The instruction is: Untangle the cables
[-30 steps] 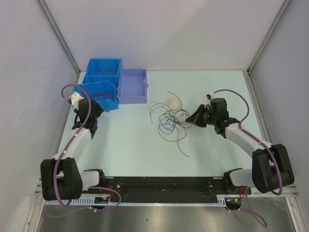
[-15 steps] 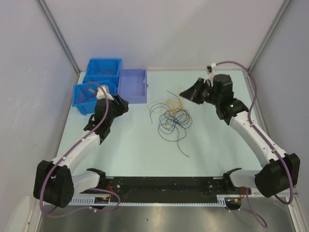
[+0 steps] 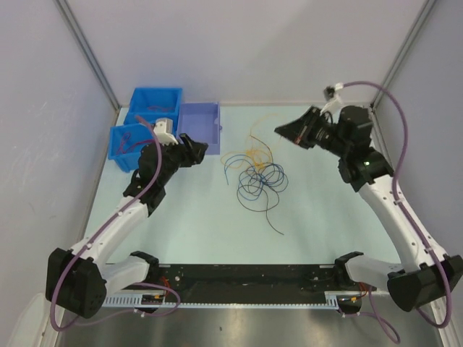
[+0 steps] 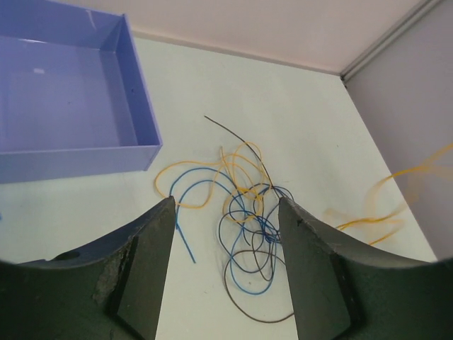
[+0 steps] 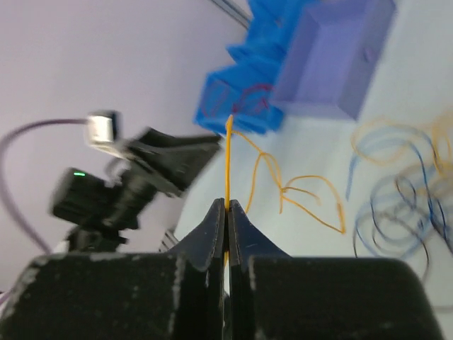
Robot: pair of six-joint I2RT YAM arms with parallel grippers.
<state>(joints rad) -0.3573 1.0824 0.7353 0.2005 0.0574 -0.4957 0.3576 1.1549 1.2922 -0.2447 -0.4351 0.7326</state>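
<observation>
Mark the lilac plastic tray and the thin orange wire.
lilac plastic tray [image 4: 78, 161]: left wrist view, near wall.
thin orange wire [image 5: 227, 163]: right wrist view, taut upright stretch.

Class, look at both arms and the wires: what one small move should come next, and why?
Probably draw the right gripper a little farther up and away from the tangle. It is shut on one orange cable whose loops trail back that way, and whether its far end is clear cannot be told. The left gripper is open and holds nothing.
</observation>
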